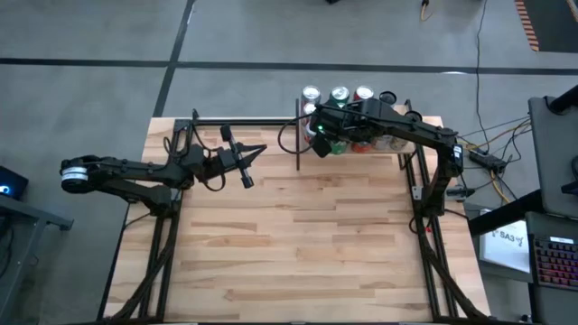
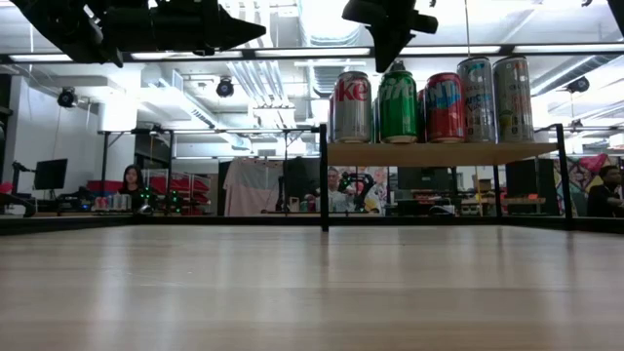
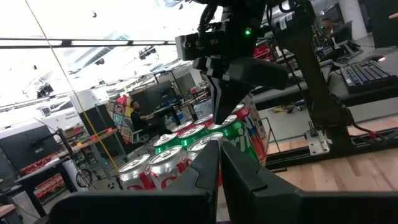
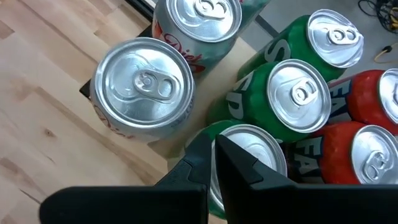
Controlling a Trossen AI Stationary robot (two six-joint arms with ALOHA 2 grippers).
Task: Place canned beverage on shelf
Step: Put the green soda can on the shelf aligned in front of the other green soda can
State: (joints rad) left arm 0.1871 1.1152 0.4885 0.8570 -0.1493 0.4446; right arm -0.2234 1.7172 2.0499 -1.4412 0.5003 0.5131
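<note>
- Shelf (image 2: 439, 153) stands at the table's far right, a light board on black posts, raised off the tabletop (image 1: 307, 244).
- Cans already crowd the shelf: silver Diet Coke can (image 4: 144, 87), green Sprite cans (image 4: 298, 99), red Fanta cans (image 4: 367, 155), all upright and packed touching or nearly so.
- Right gripper (image 4: 214, 155) hovers just above the green can (image 4: 252, 149) at the cluster's near edge; fingers look closed together, nothing between them. Looks like that can is already set down on the shelf.
- Left gripper (image 3: 219, 162) hangs over the table's left part, well apart from the shelf, pointed at it, fingers pinched together, empty, waiting.
- Handling guess: cans are rigid but thin-walled and dent if squeezed hard; probably full, so fairly heavy for their size; smooth painted metal, slippery.
- Best hold is likely across the cylindrical wall in the upper half, jaws straddling from above; the lid rim gives a small lip against slipping.
- Risk: tight packing leaves little finger room, so a nudge could tip neighbours off the edge.
</note>
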